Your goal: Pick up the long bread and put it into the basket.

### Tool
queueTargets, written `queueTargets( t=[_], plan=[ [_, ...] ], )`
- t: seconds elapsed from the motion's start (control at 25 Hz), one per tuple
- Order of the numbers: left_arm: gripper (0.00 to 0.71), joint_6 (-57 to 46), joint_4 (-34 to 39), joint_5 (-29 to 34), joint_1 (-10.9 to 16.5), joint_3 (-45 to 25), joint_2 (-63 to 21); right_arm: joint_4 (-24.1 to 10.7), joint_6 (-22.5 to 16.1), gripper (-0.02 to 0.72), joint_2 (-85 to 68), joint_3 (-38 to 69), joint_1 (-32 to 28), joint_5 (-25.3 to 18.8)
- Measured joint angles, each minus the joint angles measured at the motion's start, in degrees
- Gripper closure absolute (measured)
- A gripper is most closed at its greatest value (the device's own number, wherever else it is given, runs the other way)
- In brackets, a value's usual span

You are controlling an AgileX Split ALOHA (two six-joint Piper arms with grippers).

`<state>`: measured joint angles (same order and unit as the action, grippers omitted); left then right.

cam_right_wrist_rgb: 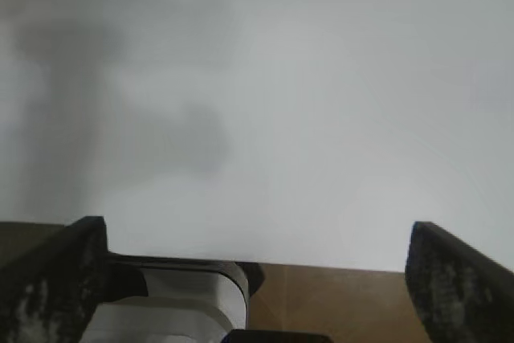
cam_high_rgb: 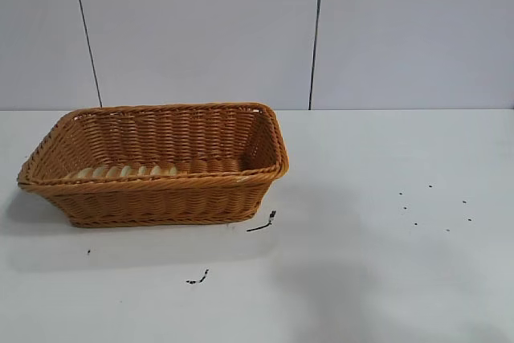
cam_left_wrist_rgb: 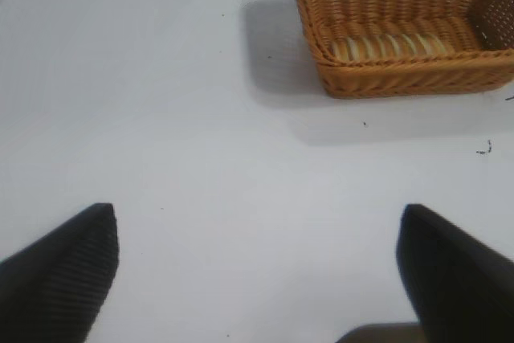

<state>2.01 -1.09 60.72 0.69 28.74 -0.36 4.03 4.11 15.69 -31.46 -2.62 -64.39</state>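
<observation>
The wicker basket [cam_high_rgb: 152, 198] stands on the white table at the left of the exterior view. The long bread [cam_high_rgb: 128, 171] lies inside it along the near wall; only its striped top shows above the rim. Both also show in the left wrist view, the basket [cam_left_wrist_rgb: 401, 78] far off and the bread [cam_left_wrist_rgb: 385, 46] inside it. My left gripper [cam_left_wrist_rgb: 259, 218] is open and empty over bare table, well away from the basket. My right gripper [cam_right_wrist_rgb: 257, 230] is open and empty above the table's edge. Neither arm shows in the exterior view.
Small black marks [cam_high_rgb: 263, 223] lie on the table [cam_high_rgb: 385, 279] in front of the basket, and a few specks [cam_high_rgb: 434, 206] at the right. A grey panelled wall [cam_high_rgb: 201, 30] stands behind. A white device base [cam_right_wrist_rgb: 161, 311] sits below the table edge in the right wrist view.
</observation>
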Motion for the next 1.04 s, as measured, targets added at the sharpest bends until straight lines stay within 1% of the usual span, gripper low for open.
queueTargets(
  t=[0.16,0.28,0.4,0.52,1.04],
  plan=[
    [0.017,0.0,0.0,0.0,0.0,0.0,0.0,0.0,0.0,0.013,-8.0,0.6,0.6,1.1],
    [0.017,0.0,0.0,0.0,0.0,0.0,0.0,0.0,0.0,0.013,-11.1,0.7,0.6,1.6],
    [0.017,0.0,0.0,0.0,0.0,0.0,0.0,0.0,0.0,0.013,-12.8,2.3,0.6,4.6],
    [0.017,0.0,0.0,0.0,0.0,0.0,0.0,0.1,0.1,0.013,-14.2,2.7,0.6,5.6],
    [0.017,0.0,0.0,-0.1,0.0,0.0,0.0,0.2,0.2,0.013,-16.0,2.7,0.6,5.8]
  ],
)
